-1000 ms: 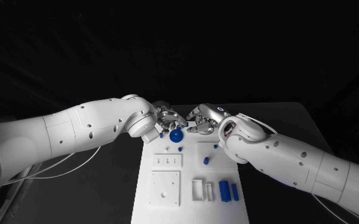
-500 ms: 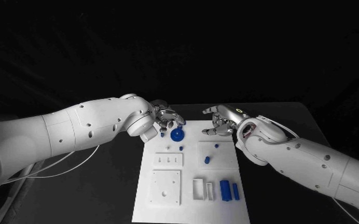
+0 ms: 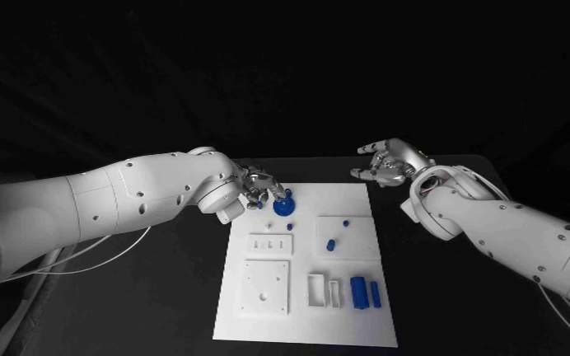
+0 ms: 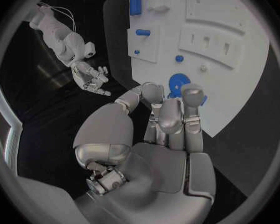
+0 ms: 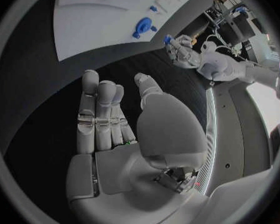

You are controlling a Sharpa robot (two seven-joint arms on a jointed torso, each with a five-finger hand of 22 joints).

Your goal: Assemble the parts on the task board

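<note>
Left to right. The silver left hand (image 3: 259,188) rests at the white rectangular task board's (image 3: 311,311) 11 o'clock corner, fingers (image 4: 191,115) curled beside the round blue gear-like part (image 3: 284,206); whether they pinch it cannot be told. Further blue parts lie toward the board's centre and 5 o'clock. The silver right hand (image 3: 390,161), a second ago beside the gear, has withdrawn off the board to its 1 o'clock above the black table (image 3: 190,290), fingers (image 5: 98,114) spread, holding nothing. Likely, the left hand alone now seats the gear.

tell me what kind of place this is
Likely a robotics lab test bench: a black draped table holding a white task board with small blue parts, worked by the left robot hand.
</note>
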